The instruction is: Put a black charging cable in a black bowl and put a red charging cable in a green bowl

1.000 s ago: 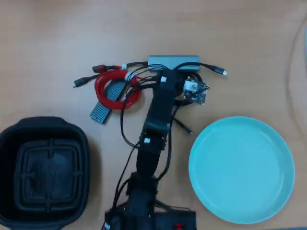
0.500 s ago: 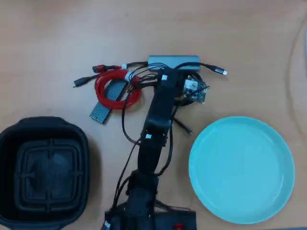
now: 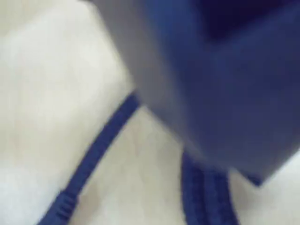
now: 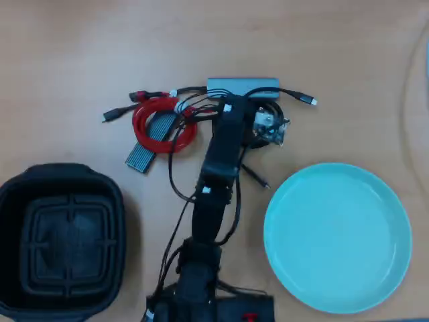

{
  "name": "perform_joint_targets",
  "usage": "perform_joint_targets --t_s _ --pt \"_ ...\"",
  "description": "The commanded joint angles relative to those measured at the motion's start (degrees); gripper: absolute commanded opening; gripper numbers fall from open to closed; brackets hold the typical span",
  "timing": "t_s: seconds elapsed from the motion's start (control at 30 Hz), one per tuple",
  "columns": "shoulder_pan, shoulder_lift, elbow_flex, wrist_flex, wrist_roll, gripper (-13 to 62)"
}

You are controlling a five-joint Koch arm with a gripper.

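In the overhead view the black charging cable (image 4: 253, 176) lies in a loose coil at the table's middle, mostly hidden under my arm, with one plug end sticking out toward the green bowl (image 4: 337, 236). My gripper (image 4: 258, 133) points down over that coil; its jaws are hidden. The wrist view is blurred: a dark jaw fills the upper right, just above dark cable strands (image 3: 101, 143) on the pale table. The red charging cable (image 4: 162, 125) lies coiled to the left of the arm. The black bowl (image 4: 60, 238) stands at the lower left; both bowls hold nothing.
A grey hub (image 4: 242, 86) with a short black lead (image 4: 303, 99) lies just beyond the gripper. A ribbed grey strip (image 4: 149, 142) lies under the red coil. My arm's base and wires (image 4: 201, 282) fill the bottom middle.
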Motion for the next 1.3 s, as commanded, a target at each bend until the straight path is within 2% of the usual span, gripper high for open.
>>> perform_joint_targets --t_s 0.0,1.1,1.2,1.27 --pt "-1.5 0.9 -4.8 4.6 0.7 30.8" --pt "0.6 -5.5 -5.3 3.9 -0.6 29.4" --pt "0.8 -5.5 -5.4 4.0 -0.5 23.6" --pt "1.1 -5.6 -5.4 4.1 -0.5 13.0"
